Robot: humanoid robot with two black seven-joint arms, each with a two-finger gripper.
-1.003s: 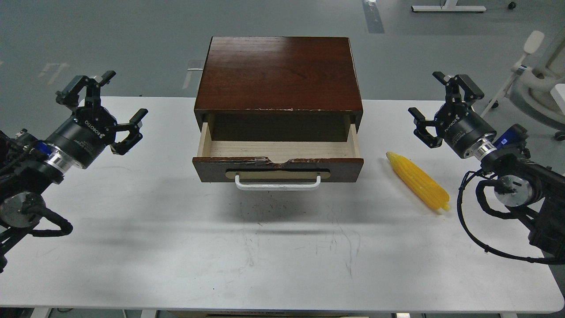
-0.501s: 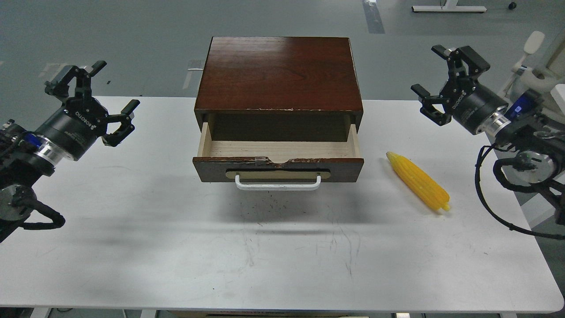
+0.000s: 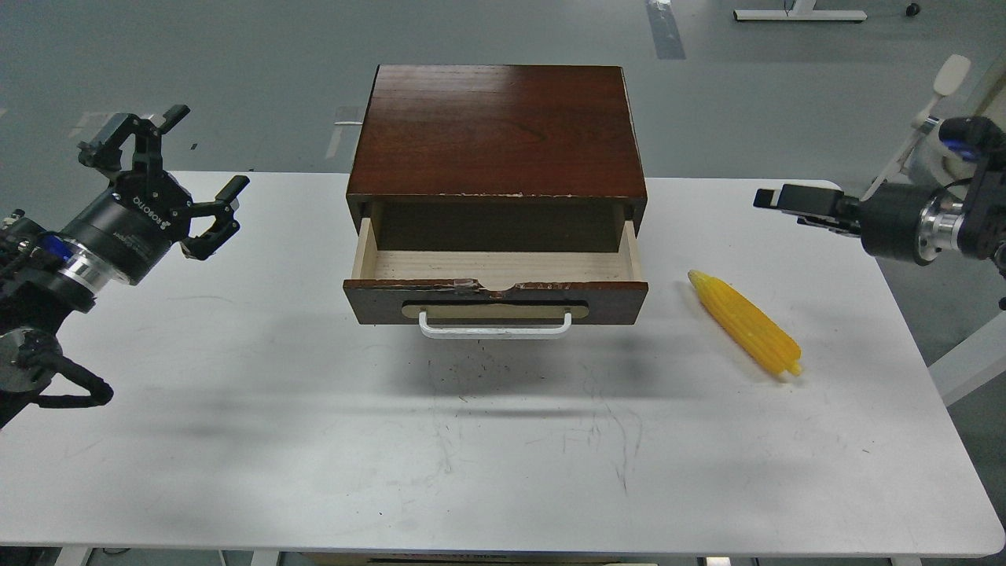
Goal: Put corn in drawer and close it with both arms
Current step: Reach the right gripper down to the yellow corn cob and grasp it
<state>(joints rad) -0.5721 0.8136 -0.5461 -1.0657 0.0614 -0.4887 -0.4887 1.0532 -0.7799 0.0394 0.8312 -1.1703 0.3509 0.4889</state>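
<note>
Yellow corn [image 3: 744, 323] on desk [image 3: 314, 440] — my left jaws gape; right unclear. Grip it mid-length, crosswise.

The black right gripper [image 3: 774, 198] is turned side-on, so its two fingers look like one dark bar; open or closed cannot be told. Both black arms run off the picture's sides. The back of the pale wood drawer [image 3: 495, 267] hides under the dark brown wooden cabinet [image 3: 497, 130].

Black arms [image 3: 47, 267], silver joints, looping cables, ROBOTIQ-marked left pincer [image 3: 169, 169]
</note>
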